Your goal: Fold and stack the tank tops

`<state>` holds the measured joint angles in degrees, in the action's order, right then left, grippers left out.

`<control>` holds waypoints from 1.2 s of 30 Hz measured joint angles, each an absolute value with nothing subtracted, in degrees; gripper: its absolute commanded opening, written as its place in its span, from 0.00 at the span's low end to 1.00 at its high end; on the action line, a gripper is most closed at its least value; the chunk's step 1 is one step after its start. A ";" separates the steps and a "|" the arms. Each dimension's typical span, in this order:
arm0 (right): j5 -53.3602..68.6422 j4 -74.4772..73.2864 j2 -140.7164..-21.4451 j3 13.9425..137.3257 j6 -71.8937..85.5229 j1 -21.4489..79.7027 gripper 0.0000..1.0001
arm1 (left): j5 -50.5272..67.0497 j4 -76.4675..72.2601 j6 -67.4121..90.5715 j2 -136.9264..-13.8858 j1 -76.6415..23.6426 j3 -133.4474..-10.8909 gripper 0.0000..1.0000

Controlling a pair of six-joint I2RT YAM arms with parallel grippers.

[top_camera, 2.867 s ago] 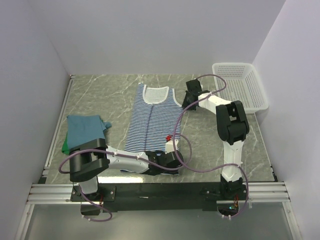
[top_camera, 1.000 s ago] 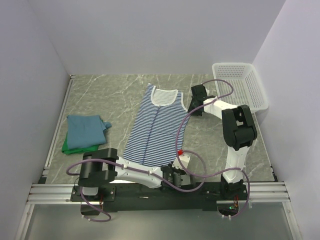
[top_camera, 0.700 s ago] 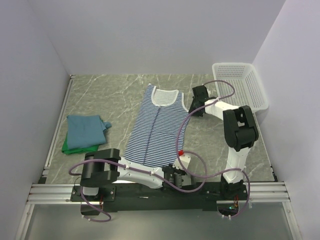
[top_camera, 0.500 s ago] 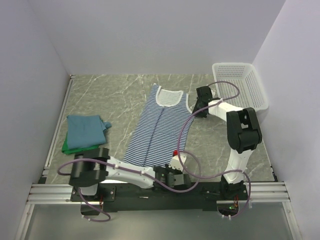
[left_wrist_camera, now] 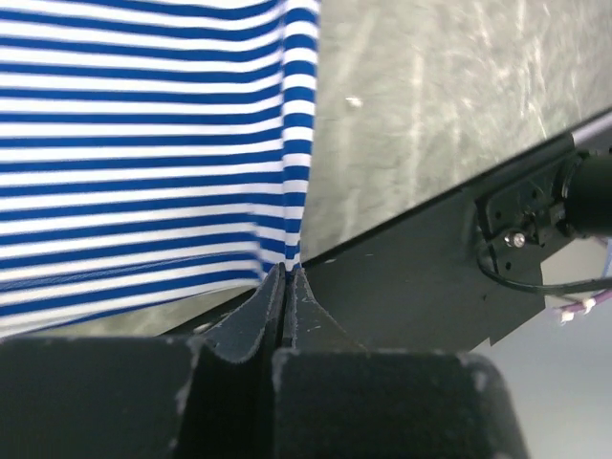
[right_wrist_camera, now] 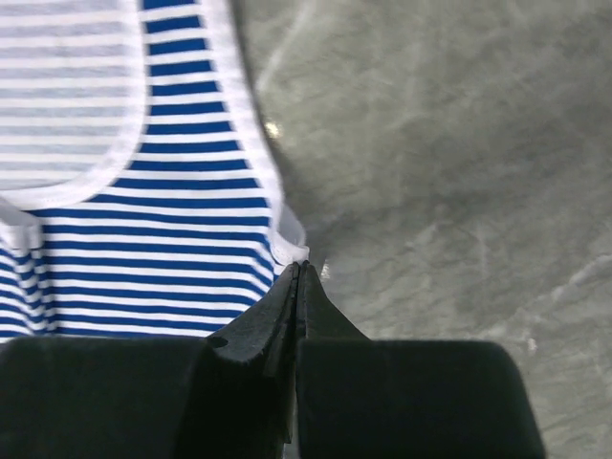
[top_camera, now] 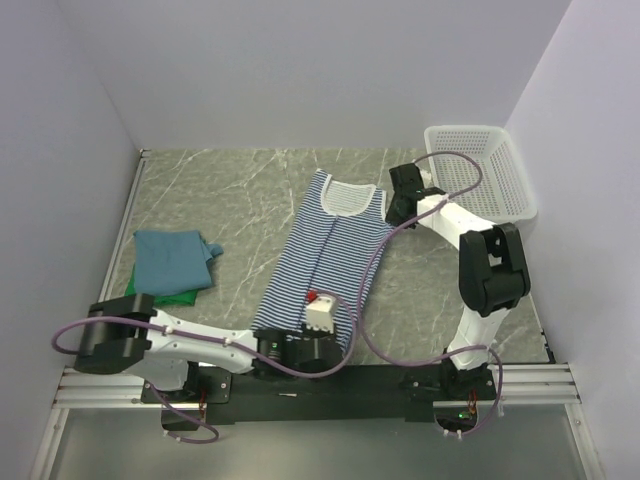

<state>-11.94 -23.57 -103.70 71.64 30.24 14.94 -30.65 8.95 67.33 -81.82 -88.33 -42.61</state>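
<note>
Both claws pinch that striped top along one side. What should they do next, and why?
Probably lift that edge together and carry it across to the left, folding the striped tank top lengthwise. The left gripper is shut on its hem corner, the right gripper on its underarm corner, and that edge is coming up off the table.

Found broad bare table (top_camera: 215, 190) between the striped tank top (top_camera: 330, 250) and the teal tank top (top_camera: 170, 258) lying on the green tank top (top_camera: 148, 296) at the left edge. Saw the middle barred diagonally by the striped one, pinched at its near corner by the left hand (left_wrist_camera: 287, 273) and at its underarm corner by the right hand (right_wrist_camera: 298, 268). Spotted a purple cable (top_camera: 371, 265) trailing along its right side. Found the far right corner taken by the white basket (top_camera: 480, 170).
</note>
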 measured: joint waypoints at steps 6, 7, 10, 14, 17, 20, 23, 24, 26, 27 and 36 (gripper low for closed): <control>-12.84 -26.22 -107.92 79.18 30.41 19.07 0.00 | -31.33 8.16 73.21 -73.84 -86.74 -34.48 0.01; -12.91 -26.48 -108.64 80.34 30.41 19.64 0.00 | -31.44 8.27 73.97 -72.84 -86.59 -33.54 0.01; -13.28 -28.45 -112.64 85.69 30.65 21.91 0.00 | -31.86 8.56 76.47 -70.13 -86.17 -31.05 0.01; -13.93 -30.55 -117.75 91.94 31.07 24.77 0.00 | -32.36 10.09 79.42 -67.33 -85.82 -28.93 0.01; -14.22 -32.21 -120.64 95.70 31.42 26.37 0.00 | -32.49 11.57 81.23 -65.43 -85.67 -27.33 0.01; -14.55 -33.43 -123.31 99.24 31.73 27.68 0.00 | -32.75 12.80 82.52 -64.49 -85.60 -26.33 0.00; -14.96 -34.09 -124.29 100.60 31.97 28.69 0.00 | -32.77 14.11 83.66 -63.55 -85.56 -25.67 0.01; -15.05 -34.28 -124.38 100.90 32.05 28.91 0.00 | -32.80 14.57 83.92 -63.22 -85.56 -25.39 0.00; -15.25 -34.50 -124.66 101.71 32.14 29.26 0.00 | -32.84 15.18 84.60 -62.72 -85.56 -24.95 0.01; -15.27 -34.59 -124.79 102.04 32.16 29.32 0.00 | -32.86 15.46 84.90 -62.52 -85.56 -24.80 0.01; -15.35 -35.18 -126.17 103.74 32.60 29.43 0.00 | -33.06 17.54 86.83 -60.86 -84.73 -23.46 0.01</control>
